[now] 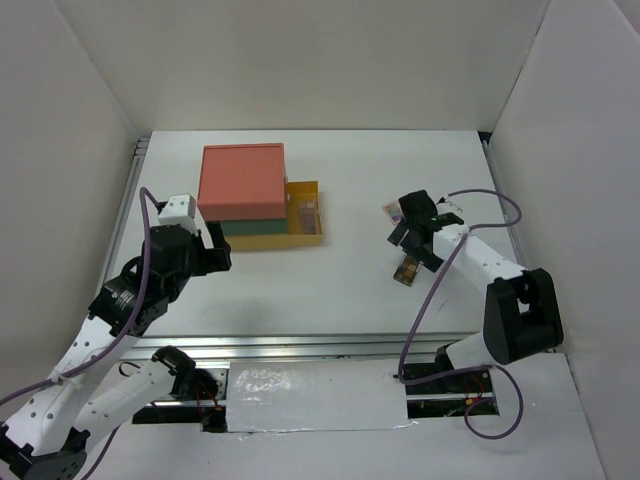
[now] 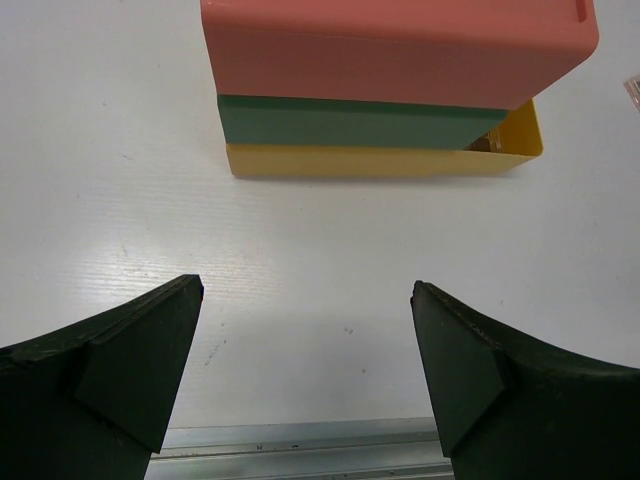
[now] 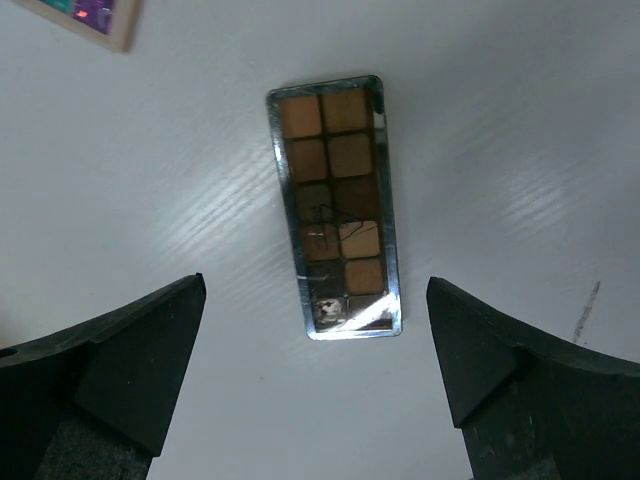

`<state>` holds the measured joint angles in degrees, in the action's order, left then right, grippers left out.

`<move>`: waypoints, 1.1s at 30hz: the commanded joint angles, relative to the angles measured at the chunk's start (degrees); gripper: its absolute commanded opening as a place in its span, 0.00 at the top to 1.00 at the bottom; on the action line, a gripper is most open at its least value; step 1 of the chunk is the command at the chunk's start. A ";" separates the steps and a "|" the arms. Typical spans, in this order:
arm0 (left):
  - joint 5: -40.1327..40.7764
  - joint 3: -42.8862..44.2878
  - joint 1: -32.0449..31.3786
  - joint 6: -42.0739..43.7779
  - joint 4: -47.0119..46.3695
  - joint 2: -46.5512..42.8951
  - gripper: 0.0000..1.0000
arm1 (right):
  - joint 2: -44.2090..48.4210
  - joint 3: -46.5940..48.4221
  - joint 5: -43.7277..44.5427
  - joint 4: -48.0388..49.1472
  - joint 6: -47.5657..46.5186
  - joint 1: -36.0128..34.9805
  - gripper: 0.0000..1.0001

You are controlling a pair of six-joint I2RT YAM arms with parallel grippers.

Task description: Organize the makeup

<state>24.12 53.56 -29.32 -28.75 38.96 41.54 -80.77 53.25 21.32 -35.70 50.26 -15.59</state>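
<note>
The box [image 1: 243,190] has its yellow drawer [image 1: 304,236] slid out, with something small and unclear inside. The right gripper [image 3: 315,287], wide open and empty, hangs over a brown palette [image 3: 340,205] lying flat on the table [image 3: 520,120]. The left gripper [image 2: 308,285], equally wide and empty, faces the box.

A stacked drawer box [image 1: 243,190] stands toward the left rear of the white tabletop [image 1: 340,290]. Its orange layer is on top with green beneath, and the yellow bottom drawer [image 1: 304,238] is slid out rightward. White walls [image 1: 330,60] enclose the tabletop.
</note>
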 commanded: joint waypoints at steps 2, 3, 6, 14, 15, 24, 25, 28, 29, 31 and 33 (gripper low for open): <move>-0.56 0.23 0.32 0.01 -1.52 -1.20 0.01 | -4.03 -0.96 2.41 -0.69 2.30 0.21 0.00; -0.56 0.32 0.23 0.01 -1.43 -1.11 0.01 | -4.74 -1.57 2.15 -0.07 2.56 0.30 0.00; -0.48 0.40 0.32 0.10 -1.25 -0.93 0.01 | -7.02 -2.71 -0.57 3.35 1.34 0.74 0.09; -0.74 0.40 0.23 0.36 -1.34 -1.20 0.01 | -11.51 1.41 -3.47 0.46 -0.60 2.93 0.06; -0.74 0.40 0.32 0.45 -1.34 -1.20 0.00 | -11.95 1.67 -4.09 0.55 -1.91 3.72 0.07; -0.56 0.40 0.32 0.54 -1.34 -2.08 0.01 | -14.15 3.61 -11.03 0.64 -7.72 7.16 0.29; -0.56 0.40 0.32 0.54 -1.34 -1.90 0.01 | -14.50 4.48 -11.47 0.37 -8.50 7.59 0.31; -0.57 0.58 0.32 0.63 -1.17 -1.73 0.01 | -16.34 6.24 -12.27 -1.21 -9.21 7.86 0.41; -0.48 0.67 0.32 0.54 -1.17 -1.90 0.01 | -16.69 6.60 -12.36 -1.56 -9.30 7.95 0.43; -0.30 0.58 0.32 0.45 -1.17 -2.25 0.00 | -16.96 7.04 -12.62 -1.65 -9.74 7.95 0.60; -0.21 0.41 0.32 0.54 -1.34 -2.60 0.01 | -16.61 6.60 -12.71 -0.60 -10.00 8.12 0.71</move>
<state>23.70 53.56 -29.32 -28.69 38.98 39.90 -97.36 58.17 9.26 -36.03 41.58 -7.88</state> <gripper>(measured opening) 0.994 0.611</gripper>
